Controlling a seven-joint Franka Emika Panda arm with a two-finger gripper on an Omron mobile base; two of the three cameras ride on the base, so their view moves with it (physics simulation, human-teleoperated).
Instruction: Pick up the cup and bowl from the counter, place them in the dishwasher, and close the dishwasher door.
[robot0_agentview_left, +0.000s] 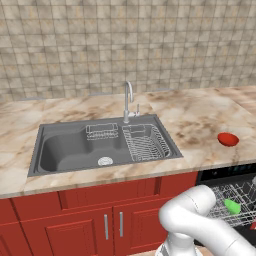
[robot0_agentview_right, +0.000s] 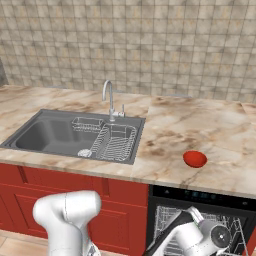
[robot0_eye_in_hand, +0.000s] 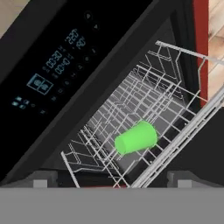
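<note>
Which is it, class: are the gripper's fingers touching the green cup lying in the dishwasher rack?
Apart. In the hand view the cup lies on its side on the rack, with open rack visible between it and the fingertips.

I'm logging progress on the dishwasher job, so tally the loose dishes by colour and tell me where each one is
Green: 1, the cup, lying on its side in the dishwasher rack.
Red: 1, the bowl, on the counter right of the sink.
Total: 2 dishes.
</note>
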